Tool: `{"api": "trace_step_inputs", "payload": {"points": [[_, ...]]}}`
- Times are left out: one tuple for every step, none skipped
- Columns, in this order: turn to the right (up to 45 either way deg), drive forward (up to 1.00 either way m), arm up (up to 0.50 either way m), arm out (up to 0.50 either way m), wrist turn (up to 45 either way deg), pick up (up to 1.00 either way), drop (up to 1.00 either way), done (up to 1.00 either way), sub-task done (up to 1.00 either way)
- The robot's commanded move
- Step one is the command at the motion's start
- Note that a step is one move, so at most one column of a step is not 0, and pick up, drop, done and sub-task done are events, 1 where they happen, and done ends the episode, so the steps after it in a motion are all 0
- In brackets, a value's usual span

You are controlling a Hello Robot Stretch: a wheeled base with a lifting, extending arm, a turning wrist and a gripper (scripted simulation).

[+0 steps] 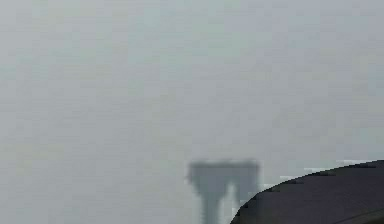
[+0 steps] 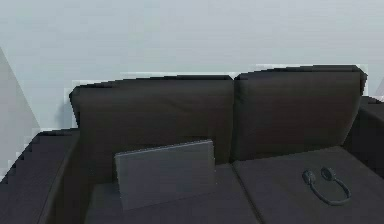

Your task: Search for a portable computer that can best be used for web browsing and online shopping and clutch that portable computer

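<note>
Search ends, grasp pending. We take the grey slab on the sofa's left seat, propped against its back, for the laptop; headphones lie right. Next: reach toward it. Claw state: we cannot tell.

Base heading: the front points at a plain pale grey wall, met head-on.
Base position: the robot stands near a dark sofa, whose rounded edge lies in the forward view's lower right corner.
Arm side of the body: it is turned toward that sofa, square to its back cushions, with the seat lying straight out on that side.
</note>
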Motion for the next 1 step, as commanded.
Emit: {"api": "trace_step_inputs", "payload": {"points": [[0.0, 0.00, 0.00, 0.42, 0.0, 0.00, 0.00, 0.00, 0.00]]}}
